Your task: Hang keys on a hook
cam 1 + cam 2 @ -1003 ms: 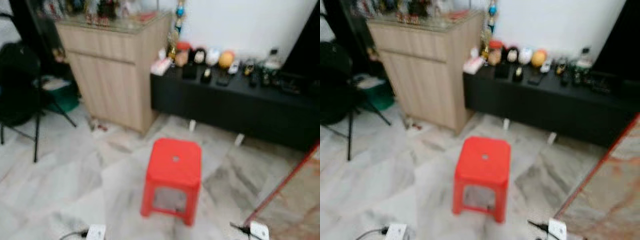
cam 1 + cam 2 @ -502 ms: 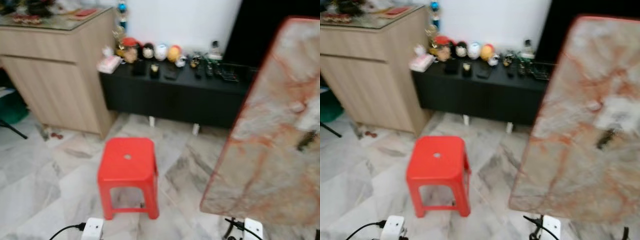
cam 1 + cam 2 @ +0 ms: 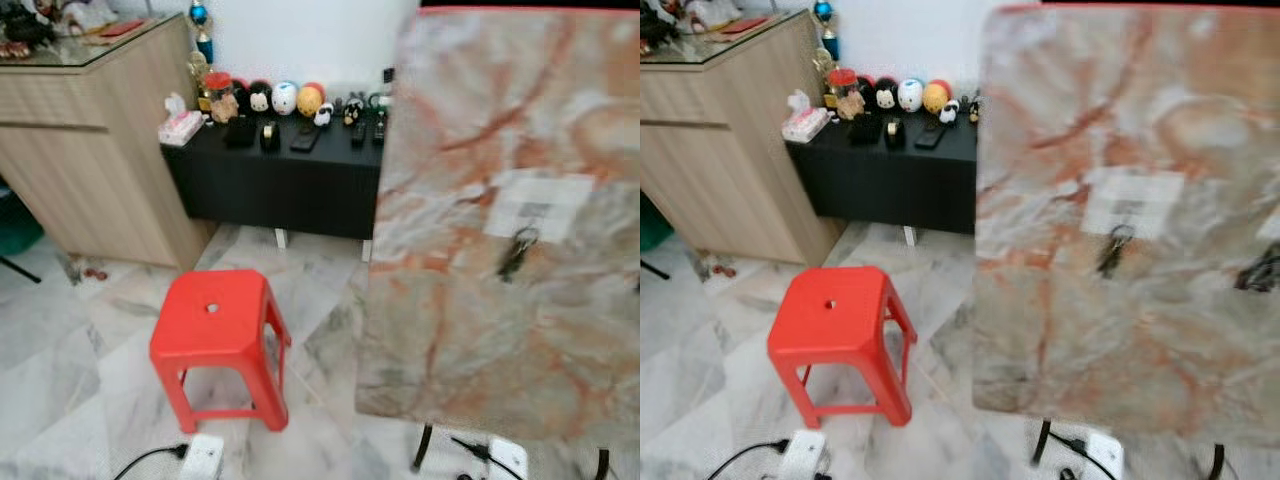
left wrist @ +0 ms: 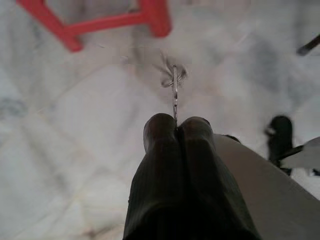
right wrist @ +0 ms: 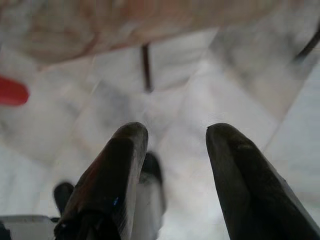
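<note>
In the left wrist view my left gripper (image 4: 176, 121) is shut on a thin metal key ring (image 4: 174, 92). The blurred keys (image 4: 171, 76) dangle beyond it over the floor. A marble-patterned board (image 3: 470, 330) stands upright on thin black legs at the right. It carries a white patch (image 3: 532, 204) with a small dark hook-like piece (image 3: 514, 254) hanging just under it, too blurred to tell apart. A second dark piece (image 3: 1262, 270) sits near the picture's right edge. My right gripper (image 5: 172, 132) hangs open above the floor near the board's legs, with nothing between its fingers.
A red plastic stool (image 3: 213, 324) stands on the marble floor left of the board. Behind it are a low black cabinet (image 3: 280, 185) with small ornaments and a tall wooden cabinet (image 3: 90, 150). White parts of my arms with cables show in front.
The camera has swung to the right: the board has come from the right edge well into view, and the stool and cabinets have slid to the left.
</note>
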`<state>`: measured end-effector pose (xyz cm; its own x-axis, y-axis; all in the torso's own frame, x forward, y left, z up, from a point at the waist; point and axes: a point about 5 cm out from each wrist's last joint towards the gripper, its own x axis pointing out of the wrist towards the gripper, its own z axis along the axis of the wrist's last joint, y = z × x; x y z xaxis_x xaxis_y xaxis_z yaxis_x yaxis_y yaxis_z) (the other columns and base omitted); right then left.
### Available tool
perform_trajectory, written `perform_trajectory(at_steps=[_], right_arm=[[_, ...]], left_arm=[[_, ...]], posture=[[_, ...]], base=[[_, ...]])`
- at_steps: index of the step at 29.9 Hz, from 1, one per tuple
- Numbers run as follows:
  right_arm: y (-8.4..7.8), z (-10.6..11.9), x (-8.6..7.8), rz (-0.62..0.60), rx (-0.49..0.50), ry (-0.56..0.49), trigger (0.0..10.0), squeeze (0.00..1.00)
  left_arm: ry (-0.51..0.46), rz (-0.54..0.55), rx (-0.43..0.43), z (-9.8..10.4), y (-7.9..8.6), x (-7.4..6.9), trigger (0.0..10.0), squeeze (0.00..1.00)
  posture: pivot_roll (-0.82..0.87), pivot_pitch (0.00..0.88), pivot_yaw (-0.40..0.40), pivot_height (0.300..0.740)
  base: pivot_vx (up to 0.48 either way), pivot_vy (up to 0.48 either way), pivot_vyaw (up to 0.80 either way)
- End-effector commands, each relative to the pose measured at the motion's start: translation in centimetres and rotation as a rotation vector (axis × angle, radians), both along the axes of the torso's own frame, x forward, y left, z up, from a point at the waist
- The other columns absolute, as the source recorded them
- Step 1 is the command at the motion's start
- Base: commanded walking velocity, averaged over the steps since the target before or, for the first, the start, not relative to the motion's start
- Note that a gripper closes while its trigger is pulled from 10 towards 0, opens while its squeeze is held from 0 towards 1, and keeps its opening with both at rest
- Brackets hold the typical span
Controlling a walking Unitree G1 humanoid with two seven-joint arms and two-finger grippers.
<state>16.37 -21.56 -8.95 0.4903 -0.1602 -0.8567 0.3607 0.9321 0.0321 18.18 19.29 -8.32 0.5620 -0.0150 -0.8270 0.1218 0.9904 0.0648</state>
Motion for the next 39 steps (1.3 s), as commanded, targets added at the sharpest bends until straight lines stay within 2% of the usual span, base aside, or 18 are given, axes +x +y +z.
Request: perform_trajectory(at_steps=[1,9,18,27,39], right_arm=[[0.9,-0.1,0.2,0.016,0.016,0.003,10.0,0.0],[0.9,-0.1,0.3,0.026,0.01,0.004,10.0,0.0],[0.6,0.1,0.5,0.047,-0.007,0.004,10.0,0.0],[0.7,0.2,0.8,0.059,-0.009,0.002,10.0,0.0],[0.3,0.3,0.8,0.062,-0.015,0.005,10.0,0.0]], left_arm=[[0.032,0.002,0.029,-0.2,0.9,-0.7,10.0,0.0],[0.059,0.0,0.035,-0.6,1.0,-1.5,10.0,0.0],[0.066,-0.002,0.025,-0.8,0.4,-1.8,10.0,0.0],[0.081,-0.003,0.034,-0.9,0.6,-2.1,10.0,0.0],[0.074,0.003,0.024,-0.9,0.2,-1.9,10.0,0.0]], posture=[[0.07,0.0,0.003,0.736],[0.04,0.0,0.009,0.736],[0.05,0.0,-0.003,0.736],[0.03,0.0,0.001,0.736],[0.04,0.0,-0.012,0.736]], base=[[0.0,-0.48,0.0],[0.0,-0.48,0.0],[0.0,-0.48,0.0],[0.0,-0.48,0.0],[0.0,-0.48,0.0]])
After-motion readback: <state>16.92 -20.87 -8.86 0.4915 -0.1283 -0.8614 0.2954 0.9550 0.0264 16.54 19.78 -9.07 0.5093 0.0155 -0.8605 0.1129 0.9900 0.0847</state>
